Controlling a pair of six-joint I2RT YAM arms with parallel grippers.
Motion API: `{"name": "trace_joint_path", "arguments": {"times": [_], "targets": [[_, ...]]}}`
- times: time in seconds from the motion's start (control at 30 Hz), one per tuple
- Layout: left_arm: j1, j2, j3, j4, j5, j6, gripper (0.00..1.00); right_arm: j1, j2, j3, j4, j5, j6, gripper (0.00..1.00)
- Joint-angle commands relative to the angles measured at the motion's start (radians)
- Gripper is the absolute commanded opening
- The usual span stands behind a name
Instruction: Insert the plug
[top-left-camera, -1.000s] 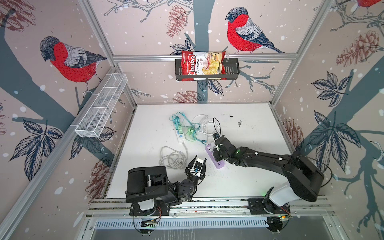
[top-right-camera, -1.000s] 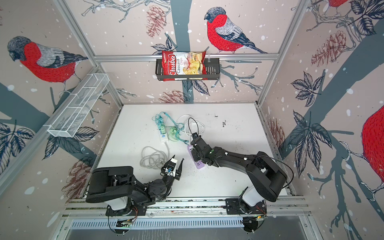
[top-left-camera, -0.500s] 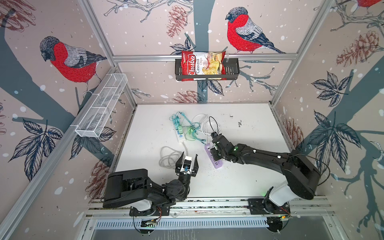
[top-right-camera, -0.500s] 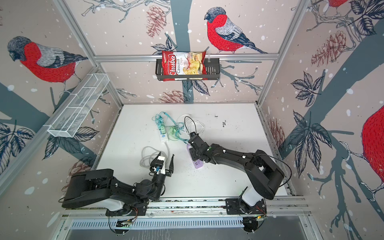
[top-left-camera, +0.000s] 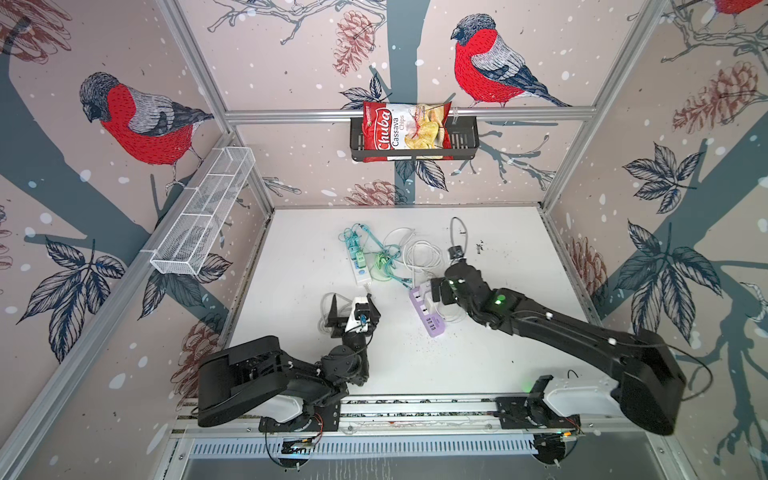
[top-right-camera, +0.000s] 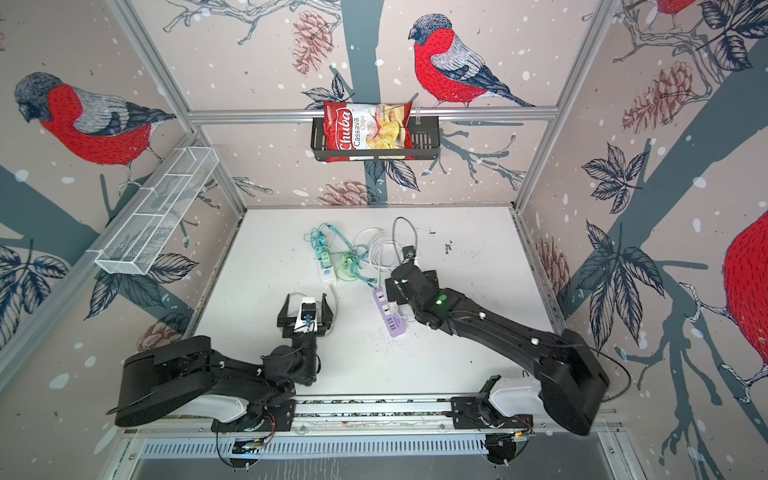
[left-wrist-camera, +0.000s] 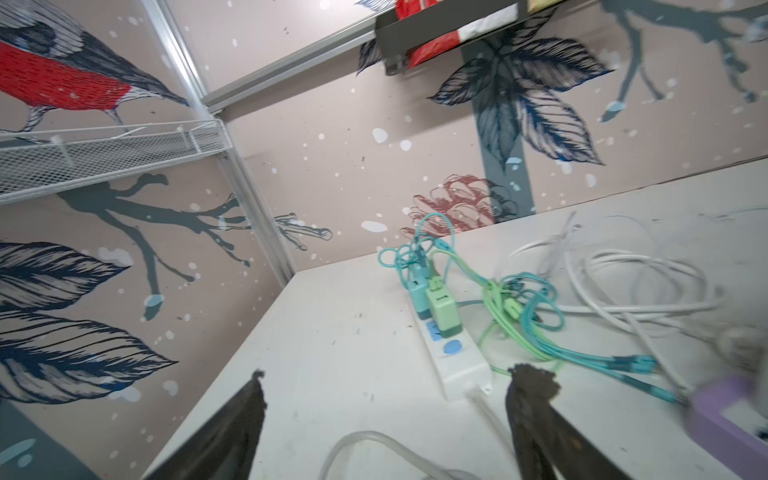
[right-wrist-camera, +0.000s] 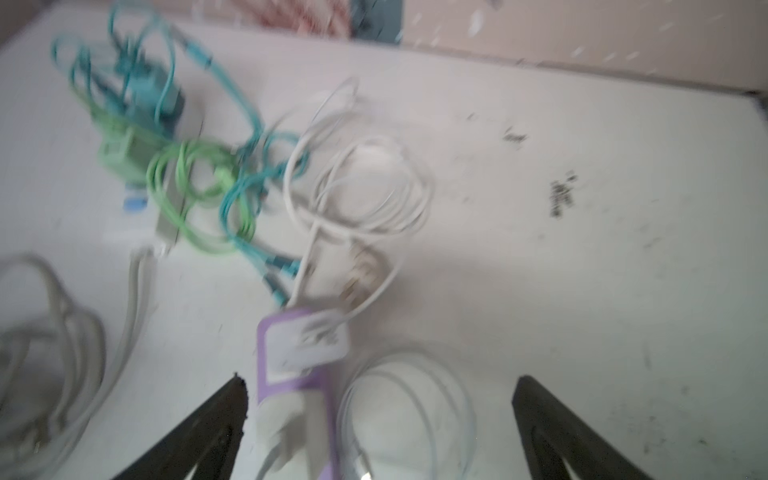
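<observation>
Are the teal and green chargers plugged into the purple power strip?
No, the teal charger and green charger both stand in the white power strip.

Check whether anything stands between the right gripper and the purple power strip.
Nothing visible blocks it. The right gripper hangs open at the purple power strip. A white plug sits on the strip near one finger, and a white cable loop lies beside it, between the open jaws. The view is blurred.

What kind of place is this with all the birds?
Probably a robot test booth: two robot arms sit on a metal rail, with wallpapered panels in a metal frame around a white table.
</observation>
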Motion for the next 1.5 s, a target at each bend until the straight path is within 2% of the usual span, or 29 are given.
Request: {"name": "trace_joint_path", "arguments": {"times": [0.0,0.03,0.07,0.13,0.17,0.2,0.23,0.27,0.3,0.4,0.5,0.57,0.67,0.73,0.77,0.8,0.9,1.0,1.07,1.1,1.17,1.2,1.27,1.33,1.4,1.47], "targets": [[0.159,-0.084,-0.009,0.033,0.146,-0.042,0.95,-0.131,-0.132,-0.126,0.328,0.115,-0.055,1.00],[0.222,-0.126,-0.007,-0.066,0.207,-0.100,0.96,-0.170,-0.170,-0.190,0.450,0.108,-0.105,0.99],[0.324,-0.178,0.005,-0.218,0.293,-0.198,0.96,-0.203,-0.211,-0.273,0.608,0.114,-0.179,0.99],[0.522,-0.277,0.044,-0.548,0.552,-0.432,0.96,-0.255,-0.244,-0.395,0.868,0.114,-0.318,1.00],[0.647,-0.308,0.048,-0.632,0.721,-0.524,0.96,-0.292,-0.238,-0.423,0.936,0.101,-0.359,1.00],[0.740,-0.316,0.046,-0.653,0.809,-0.546,0.97,-0.335,-0.224,-0.419,0.927,0.088,-0.364,1.00],[0.768,-0.312,0.043,-0.651,0.786,-0.533,0.97,-0.374,-0.207,-0.395,0.879,0.102,-0.343,1.00],[0.771,-0.290,0.035,-0.606,0.713,-0.508,0.96,-0.418,-0.184,-0.387,0.854,0.134,-0.313,0.99],[0.771,-0.267,0.026,-0.540,0.689,-0.479,0.96,-0.456,-0.168,-0.402,0.870,0.153,-0.291,1.00],[0.773,-0.172,0.024,-0.445,0.660,-0.411,0.96,-0.570,-0.128,-0.490,1.017,0.133,-0.259,1.00],[0.779,-0.018,0.028,-0.319,0.677,-0.391,0.96,-0.637,-0.086,-0.538,1.077,0.045,-0.260,1.00],[0.779,0.060,0.037,-0.260,0.730,-0.372,0.95,-0.662,-0.046,-0.578,1.162,-0.006,-0.252,0.99],[0.778,0.124,0.029,-0.180,0.739,-0.351,0.95,-0.677,0.005,-0.602,1.215,-0.051,-0.278,0.99],[0.778,0.153,0.026,-0.151,0.756,-0.338,0.95,-0.684,0.036,-0.634,1.305,-0.049,-0.285,1.00],[0.779,0.172,0.024,-0.132,0.766,-0.329,0.96,-0.684,0.037,-0.631,1.291,-0.046,-0.278,0.99],[0.779,0.197,0.022,-0.102,0.769,-0.323,0.96,-0.687,0.034,-0.638,1.281,-0.068,-0.273,1.00],[0.778,0.218,0.005,-0.042,0.752,-0.328,0.96,-0.696,0.099,-0.716,1.485,-0.142,-0.308,1.00],[0.781,0.245,-0.016,0.035,0.729,-0.326,0.96,-0.699,0.202,-0.685,1.490,-0.251,-0.345,0.99],[0.781,0.254,-0.032,0.079,0.720,-0.333,0.96,-0.687,0.332,-0.679,1.643,-0.200,-0.357,0.99],[0.781,0.264,-0.036,0.098,0.712,-0.333,0.96,-0.685,0.340,-0.683,1.659,-0.177,-0.352,1.00],[0.781,0.275,-0.046,0.130,0.705,-0.336,0.98,-0.695,0.272,-0.656,1.490,-0.173,-0.311,1.00],[0.781,0.281,-0.047,0.143,0.692,-0.340,0.98,-0.713,0.275,-0.655,1.500,-0.185,-0.294,1.00],[0.781,0.300,-0.058,0.188,0.665,-0.347,0.98,-0.718,0.292,-0.647,1.511,-0.078,-0.250,0.99],[0.783,0.298,-0.059,0.190,0.664,-0.349,0.98,-0.723,0.264,-0.662,1.500,-0.085,-0.240,1.00],[0.782,0.298,-0.060,0.190,0.664,-0.351,0.98,-0.720,0.270,-0.724,1.630,-0.088,-0.251,1.00],[0.782,0.297,-0.067,0.189,0.666,-0.353,0.98,-0.721,0.261,-0.739,1.638,-0.098,-0.251,1.00]]}}
